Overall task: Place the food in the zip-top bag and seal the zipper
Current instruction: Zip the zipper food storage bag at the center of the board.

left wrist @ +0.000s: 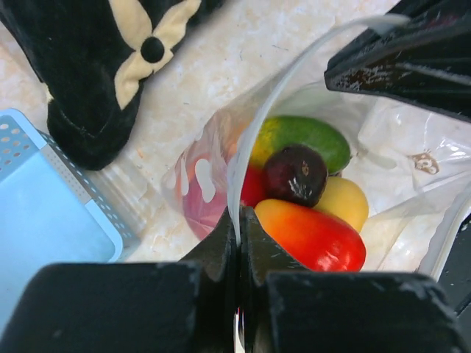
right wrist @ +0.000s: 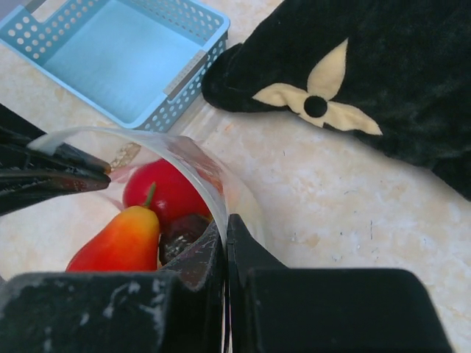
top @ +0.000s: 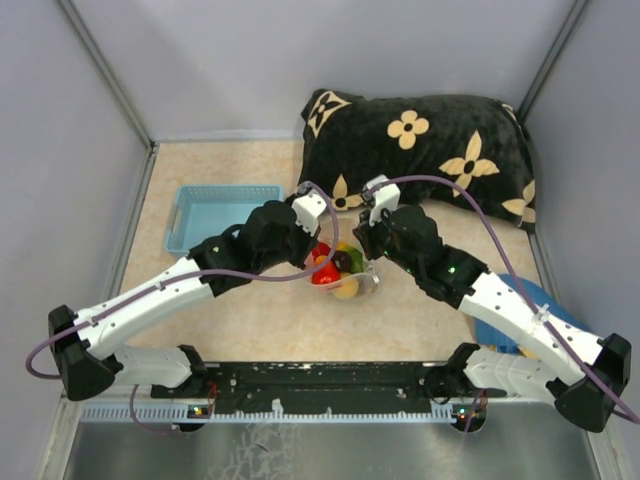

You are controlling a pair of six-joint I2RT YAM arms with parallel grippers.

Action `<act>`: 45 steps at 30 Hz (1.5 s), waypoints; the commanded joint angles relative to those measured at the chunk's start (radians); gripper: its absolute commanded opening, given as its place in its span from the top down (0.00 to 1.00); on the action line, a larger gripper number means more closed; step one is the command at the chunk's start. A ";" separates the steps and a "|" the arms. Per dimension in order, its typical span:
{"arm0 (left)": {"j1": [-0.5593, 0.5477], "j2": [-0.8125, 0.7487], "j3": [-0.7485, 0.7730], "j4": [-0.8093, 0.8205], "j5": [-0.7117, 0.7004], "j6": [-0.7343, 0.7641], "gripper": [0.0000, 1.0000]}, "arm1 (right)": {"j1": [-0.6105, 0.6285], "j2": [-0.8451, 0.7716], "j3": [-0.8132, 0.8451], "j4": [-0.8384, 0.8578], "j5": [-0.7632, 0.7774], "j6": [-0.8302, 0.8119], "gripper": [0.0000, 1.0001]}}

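Left gripper (left wrist: 239, 220) and right gripper (right wrist: 224, 228) pinch the zip-top bag (left wrist: 412, 147) at its zipper (left wrist: 276, 88); the mouth still gapes open over the food (left wrist: 313, 235).

A lab test cell: grey partition walls (top: 250, 60).

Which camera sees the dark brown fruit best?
The left wrist camera: the dark brown fruit sits whole and close. The right wrist camera catches only a partly hidden bit; the top camera shows a tiny dark spot.
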 commanded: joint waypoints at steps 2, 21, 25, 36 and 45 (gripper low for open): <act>0.015 -0.025 0.103 -0.138 0.012 -0.068 1.00 | 0.005 -0.034 0.013 0.083 -0.082 -0.074 0.86; 0.184 -0.003 0.222 -0.356 0.069 -0.132 1.00 | 0.005 -0.417 -0.317 0.187 -0.359 -0.110 0.10; 0.206 -0.001 0.226 -0.355 0.082 -0.128 1.00 | 0.005 -0.473 -0.413 0.267 -0.377 -0.090 0.11; 0.227 0.011 0.216 -0.356 0.112 -0.119 1.00 | 0.005 -0.443 -0.614 0.593 -0.421 -0.135 0.27; 0.234 0.012 0.209 -0.355 0.125 -0.116 1.00 | 0.005 -0.361 -0.643 0.793 -0.420 -0.170 0.39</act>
